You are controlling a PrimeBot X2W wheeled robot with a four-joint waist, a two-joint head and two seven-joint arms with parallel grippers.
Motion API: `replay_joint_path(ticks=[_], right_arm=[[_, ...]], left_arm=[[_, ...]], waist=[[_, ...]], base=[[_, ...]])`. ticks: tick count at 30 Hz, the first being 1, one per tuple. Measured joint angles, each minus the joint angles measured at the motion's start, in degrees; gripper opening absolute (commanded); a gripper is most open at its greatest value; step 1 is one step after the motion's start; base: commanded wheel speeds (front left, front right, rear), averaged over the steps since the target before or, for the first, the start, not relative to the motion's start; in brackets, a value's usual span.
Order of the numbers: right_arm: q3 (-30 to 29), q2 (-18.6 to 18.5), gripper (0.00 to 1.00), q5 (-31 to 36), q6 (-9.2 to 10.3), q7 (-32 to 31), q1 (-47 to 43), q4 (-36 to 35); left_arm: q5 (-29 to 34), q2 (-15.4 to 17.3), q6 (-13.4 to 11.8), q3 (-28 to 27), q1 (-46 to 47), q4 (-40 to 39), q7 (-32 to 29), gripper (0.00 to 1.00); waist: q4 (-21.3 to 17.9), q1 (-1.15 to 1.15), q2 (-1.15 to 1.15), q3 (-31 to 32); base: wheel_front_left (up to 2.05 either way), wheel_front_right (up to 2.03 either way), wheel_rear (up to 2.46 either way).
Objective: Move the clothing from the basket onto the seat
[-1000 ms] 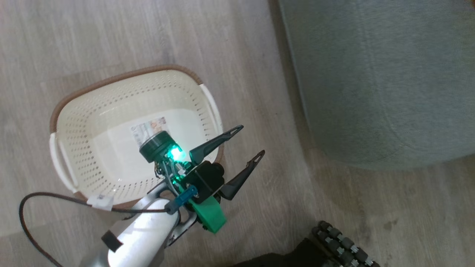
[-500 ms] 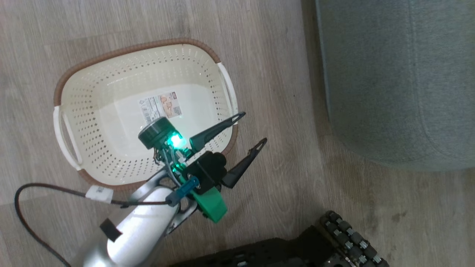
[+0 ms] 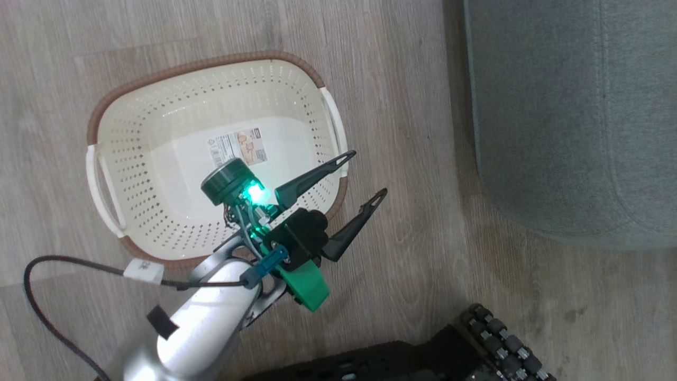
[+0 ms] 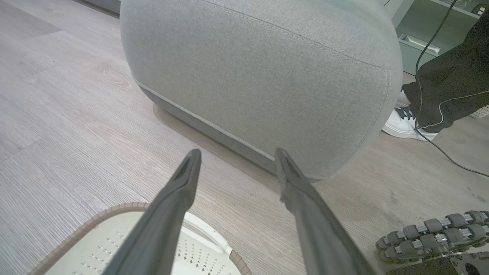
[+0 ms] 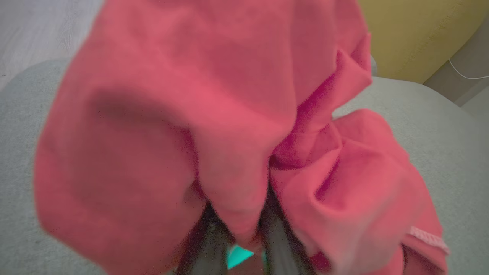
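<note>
The red garment (image 5: 191, 95) hangs bunched in the right wrist view, with the grey-green seat (image 5: 420, 126) behind it on both sides. Whether the cloth touches the cushion cannot be told. A fold of it is tucked between the jaws of the right gripper (image 5: 238, 217). They are blurred and stand close together, nearly closed on the fabric. A pale hem strip shows at the garment's lower right edge. A yellow surface (image 5: 412, 30) lies beyond the seat.

In the head view the cream basket (image 3: 211, 69) stands on the wood-look floor (image 3: 402, 79), well apart from the seat (image 3: 571, 106). A paper label (image 3: 237, 146) shows on the basket's floor. The left gripper (image 3: 370, 172) is at the basket's right end, one finger over the rim and the other past it. Its jaws are spread wide and hold nothing.

The left wrist view looks past the left gripper (image 4: 237, 152) at the seat's rounded corner (image 4: 259, 76). A person's white shoe (image 4: 401, 124) and dark trouser leg (image 4: 450, 84) are beside it.
</note>
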State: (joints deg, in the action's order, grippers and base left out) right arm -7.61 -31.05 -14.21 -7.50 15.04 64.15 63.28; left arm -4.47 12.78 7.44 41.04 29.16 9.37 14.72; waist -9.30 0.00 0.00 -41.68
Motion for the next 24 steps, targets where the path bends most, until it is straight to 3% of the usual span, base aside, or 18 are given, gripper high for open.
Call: replay_joint_path(ticks=[11,17,24], right_arm=[[6.68,-0.3,1.0,-2.04,0.0,0.0,-1.94,-0.07],[10.33,-2.41,1.0,-3.63,0.0,-0.01,-5.08,-0.3],[12.29,-4.31,1.0,-7.45,0.0,-0.09,-9.41,-7.02]], left_arm=[[-0.25,-2.03,0.0,0.01,-0.12,0.46,0.0,1.0],[-0.85,-3.54,0.0,-0.63,-2.94,0.56,0.0,1.0],[-1.1,-5.0,0.0,-2.57,-6.15,0.59,0.0,1.0]], waist=[[-0.46,0.0,0.0,5.82],[-0.88,-0.01,0.0,11.18],[-1.07,-0.01,0.01,17.6]], base=[[0.0,0.0,0.0],[0.0,0.0,0.0],[0.0,0.0,0.0]])
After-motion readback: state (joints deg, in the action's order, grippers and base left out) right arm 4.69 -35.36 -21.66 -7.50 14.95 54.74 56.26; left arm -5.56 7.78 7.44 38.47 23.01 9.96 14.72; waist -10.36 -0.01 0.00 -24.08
